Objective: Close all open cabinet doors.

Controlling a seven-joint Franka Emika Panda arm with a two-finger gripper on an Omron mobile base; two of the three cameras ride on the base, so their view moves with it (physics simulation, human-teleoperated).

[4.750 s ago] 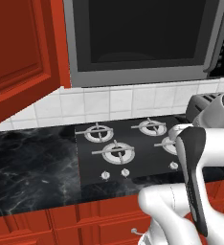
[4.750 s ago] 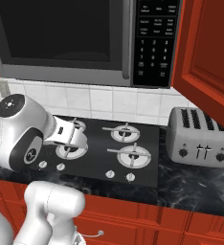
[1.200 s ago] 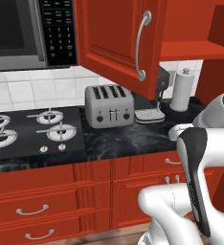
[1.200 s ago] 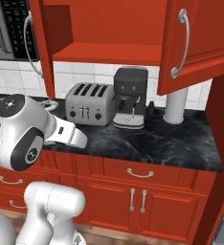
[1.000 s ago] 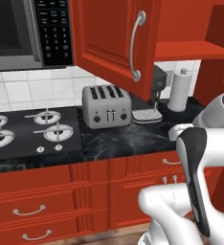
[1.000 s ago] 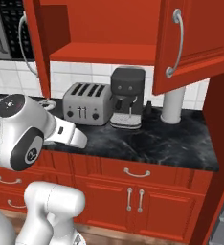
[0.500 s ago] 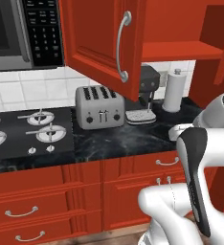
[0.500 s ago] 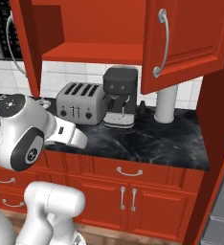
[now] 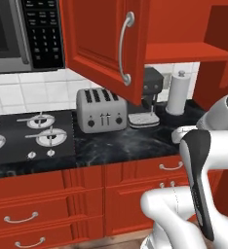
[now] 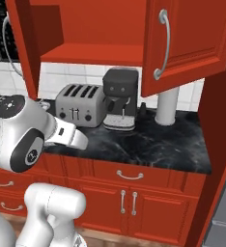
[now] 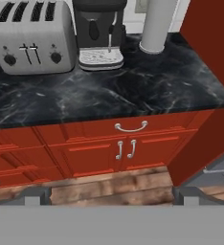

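I see two upper cabinet doors standing open above the bench. The left door [image 9: 104, 44] swings out over the toaster, its curved silver handle [image 9: 125, 48] facing me in the left base view; in the right base view it shows edge-on at the left [image 10: 23, 43]. The right door [image 10: 192, 38] hangs open over the paper towel roll [image 10: 167, 106], its handle [image 10: 162, 46] near its inner edge. Between them the red shelf [image 10: 93, 53] is exposed.

I judge these doors rigid and hinged, light to swing, with a glossy face that the fingers could slide on. A flat push on the outer panel near the free edge, away from the hinge, should give the most leverage; the handle is the place if a grip is needed.

Below sit the toaster [image 9: 100, 111] and the coffee machine [image 10: 120, 99] just beside it on the dark marbled bench [image 11: 109, 95]. The hand view looks down at the lower cupboards [image 11: 126, 148], which appear closed. The fingers stand wide apart, holding nothing, and the arm is low, well below both doors.
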